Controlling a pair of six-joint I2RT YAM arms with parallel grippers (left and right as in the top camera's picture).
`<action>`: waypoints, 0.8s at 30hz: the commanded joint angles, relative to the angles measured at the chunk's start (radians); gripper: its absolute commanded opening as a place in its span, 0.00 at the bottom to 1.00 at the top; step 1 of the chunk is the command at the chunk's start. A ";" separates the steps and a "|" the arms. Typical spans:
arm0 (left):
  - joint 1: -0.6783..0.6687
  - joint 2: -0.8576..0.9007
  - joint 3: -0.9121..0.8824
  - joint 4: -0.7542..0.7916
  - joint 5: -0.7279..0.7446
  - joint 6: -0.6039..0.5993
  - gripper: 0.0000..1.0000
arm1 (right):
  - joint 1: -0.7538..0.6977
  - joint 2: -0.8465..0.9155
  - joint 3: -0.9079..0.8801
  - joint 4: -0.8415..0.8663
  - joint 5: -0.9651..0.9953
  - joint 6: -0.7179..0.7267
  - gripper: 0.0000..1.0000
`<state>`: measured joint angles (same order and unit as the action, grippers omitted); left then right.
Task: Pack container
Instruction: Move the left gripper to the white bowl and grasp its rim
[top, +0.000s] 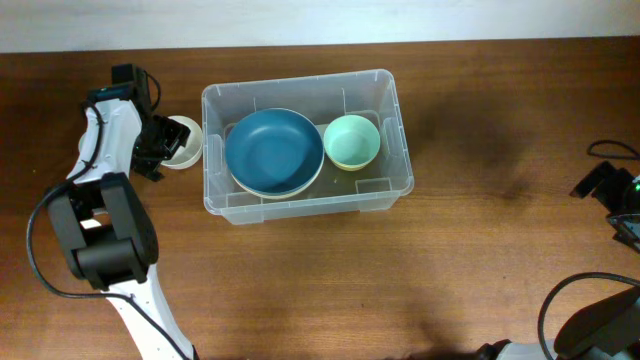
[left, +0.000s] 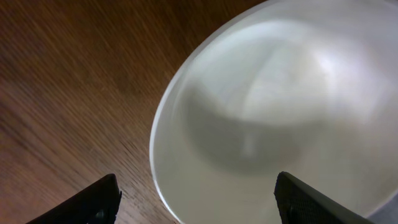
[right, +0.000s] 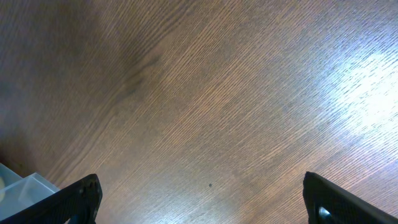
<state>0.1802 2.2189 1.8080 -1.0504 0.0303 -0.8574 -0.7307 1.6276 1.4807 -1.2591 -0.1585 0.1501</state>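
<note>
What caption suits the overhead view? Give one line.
Left gripper at a white bowl beside the container holding a blue bowl and a green bowl.

A blue bowl (top: 273, 150) beside a green bowl (top: 352, 141), white bowl (top: 188, 140) apart, wooden table (top: 480, 250)

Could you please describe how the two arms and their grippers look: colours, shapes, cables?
The left arm has white shells and bulky black joint blocks; a thin black left cable loops beside its base. The left gripper is black, and its fingers are dark, flat wedges. The right arm shows black parts and some white shell, with a black right cable. The right gripper has similar dark fingers.
</note>
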 joint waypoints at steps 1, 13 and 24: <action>0.006 0.036 -0.008 0.002 0.001 -0.006 0.81 | -0.003 -0.018 -0.001 0.000 -0.003 -0.004 0.99; 0.006 0.047 -0.008 0.000 0.001 -0.006 0.24 | -0.003 -0.018 -0.001 0.000 -0.003 -0.004 0.99; 0.006 0.047 -0.007 0.057 0.000 0.000 0.01 | -0.003 -0.018 -0.001 0.000 -0.003 -0.004 0.99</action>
<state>0.1802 2.2517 1.8061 -1.0050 0.0460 -0.8574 -0.7307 1.6276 1.4807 -1.2591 -0.1585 0.1493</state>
